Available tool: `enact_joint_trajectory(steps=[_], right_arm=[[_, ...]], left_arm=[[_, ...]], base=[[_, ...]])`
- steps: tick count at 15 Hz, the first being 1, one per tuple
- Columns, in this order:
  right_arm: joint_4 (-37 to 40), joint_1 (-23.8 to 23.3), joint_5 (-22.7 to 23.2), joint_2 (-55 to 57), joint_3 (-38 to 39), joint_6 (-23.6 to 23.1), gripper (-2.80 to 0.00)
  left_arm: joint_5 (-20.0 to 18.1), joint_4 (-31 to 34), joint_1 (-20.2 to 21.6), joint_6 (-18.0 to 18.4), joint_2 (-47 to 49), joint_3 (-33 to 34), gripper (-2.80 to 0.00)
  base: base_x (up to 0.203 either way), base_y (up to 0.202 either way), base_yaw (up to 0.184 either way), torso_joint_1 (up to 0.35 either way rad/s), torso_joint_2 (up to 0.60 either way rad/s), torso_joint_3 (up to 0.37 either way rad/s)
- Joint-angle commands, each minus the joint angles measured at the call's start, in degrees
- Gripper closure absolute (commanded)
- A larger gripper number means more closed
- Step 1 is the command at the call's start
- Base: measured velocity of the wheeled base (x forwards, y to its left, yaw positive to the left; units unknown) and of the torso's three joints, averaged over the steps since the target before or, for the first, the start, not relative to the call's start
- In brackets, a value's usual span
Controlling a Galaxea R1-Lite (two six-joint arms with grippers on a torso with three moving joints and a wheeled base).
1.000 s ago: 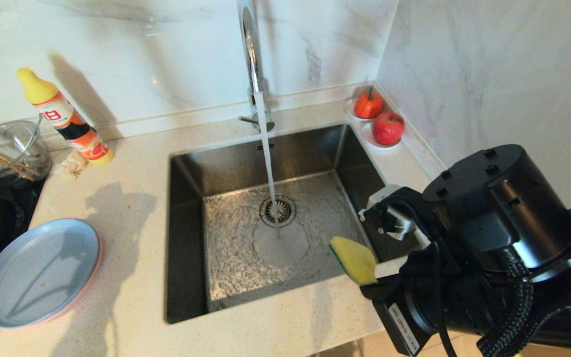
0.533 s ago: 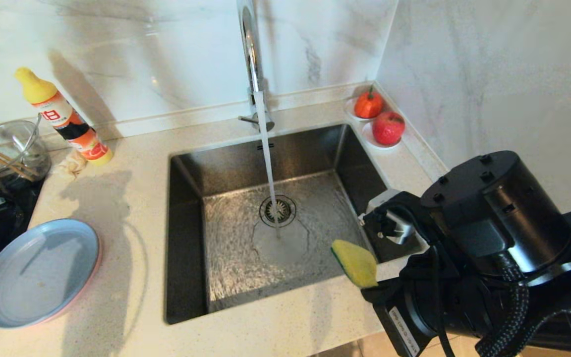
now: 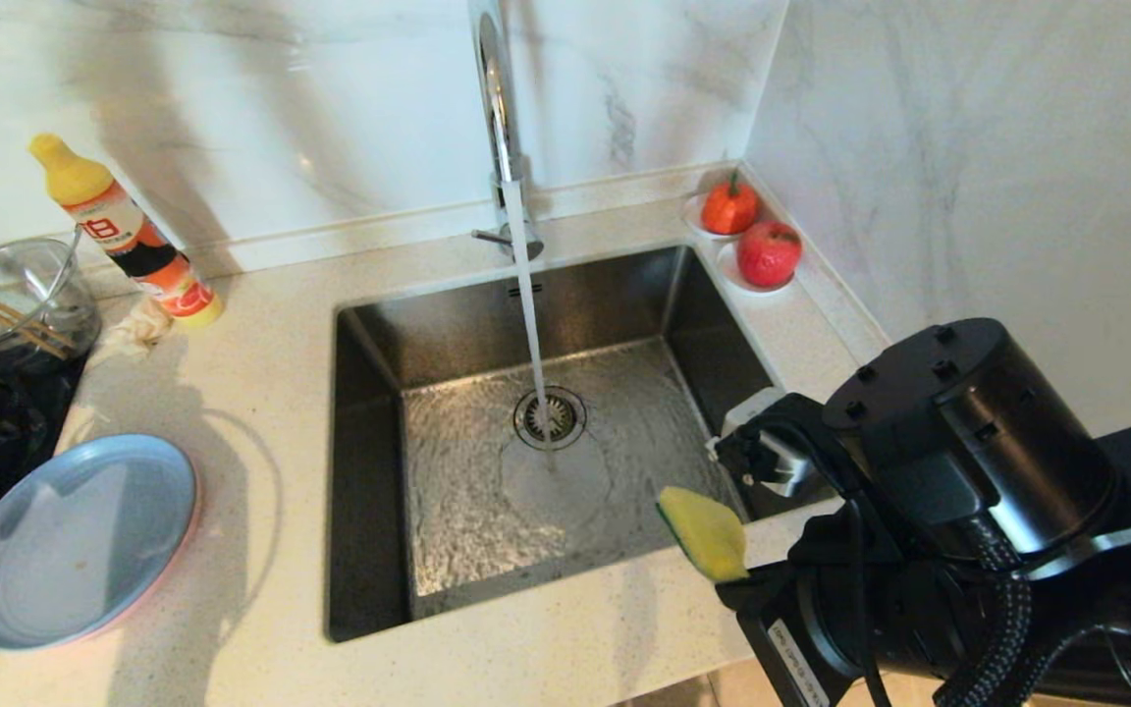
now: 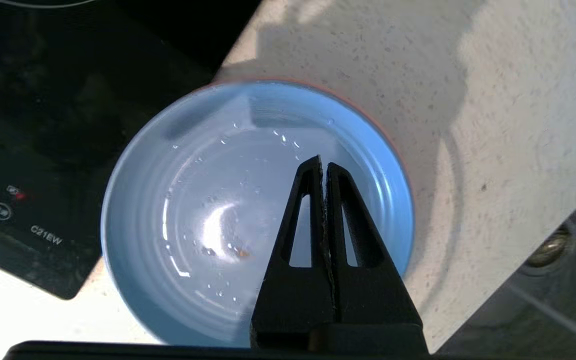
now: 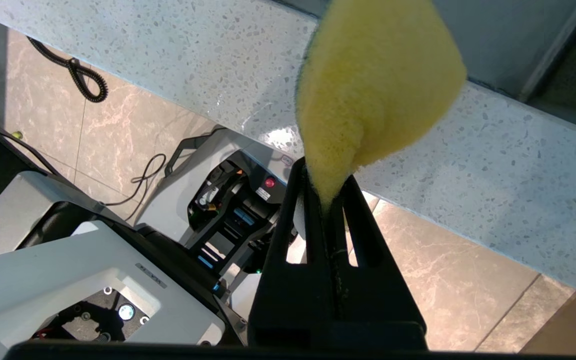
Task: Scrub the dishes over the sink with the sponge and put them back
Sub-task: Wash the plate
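Note:
A light blue plate point(image 3: 75, 540) lies on the counter left of the sink point(image 3: 448, 511), stacked on a pink plate whose rim point(image 3: 191, 530) peeks out at its side. In the left wrist view my left gripper point(image 4: 324, 162) is shut and empty, hovering above the blue plate point(image 4: 208, 215), which carries water drops and a small brown speck. My right gripper point(image 5: 325, 172) is shut on the yellow sponge point(image 5: 378, 85), pinching one corner. The sponge point(image 3: 703, 535) hangs over the sink's front right corner. Water point(image 3: 531, 324) runs from the faucet point(image 3: 497, 118) onto the drain.
A detergent bottle point(image 3: 124, 236), a crumpled rag point(image 3: 138, 324) and a glass bowl with chopsticks point(image 3: 26, 295) stand at the back left. A black cooktop point(image 4: 43, 125) borders the plates. Two fruits on saucers point(image 3: 769, 253) sit at the sink's far right corner.
My left arm has come in at the left edge over the cooktop, and its shadow has swept across the counter and the blue plate. The right gripper with the sponge has barely shifted.

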Motion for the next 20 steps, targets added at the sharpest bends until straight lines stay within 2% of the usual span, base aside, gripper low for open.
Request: enact_joint_trajectory(steps=[1,4,7,10,17,18,20], right_arm=[[0.10,0.03,-0.06,0.27,-0.11,0.00,0.00],[0.10,0.03,0.02,0.27,-0.02,0.07,0.00],[0.10,0.03,0.02,0.01,-0.02,0.07,0.00],[0.10,0.03,0.64,0.36,0.15,0.07,0.00],[0.10,0.03,0.64,0.80,0.35,0.15,0.00],[0.10,0.03,0.64,0.80,0.33,0.15,0.00],[0.10,0.03,0.64,0.80,0.42,0.15,0.00]], left_arm=[[-0.77,0.87,2.35,-0.28,2.54,-0.92,0.00],[-5.51,1.55,4.90,-1.18,4.26,-0.48,0.00],[-8.19,2.19,7.07,-2.18,6.42,-0.74,0.00],[-14.32,2.34,9.40,-3.33,7.03,-0.92,0.00],[-15.01,2.35,11.16,-5.35,9.02,-1.02,0.00],[-15.25,2.35,11.16,-5.35,8.93,-0.96,-2.73],[-16.70,2.98,11.16,-5.81,9.19,-0.81,-2.80]], base=[[0.000,0.000,0.000,0.000,0.00,0.000],[0.000,0.000,0.000,0.000,0.00,0.000],[0.000,0.000,0.000,0.000,0.00,0.000],[0.000,0.000,0.000,0.000,0.00,0.000],[0.000,0.000,0.000,0.000,0.00,0.000],[0.000,0.000,0.000,0.000,0.00,0.000],[0.000,0.000,0.000,0.000,0.00,0.000]])
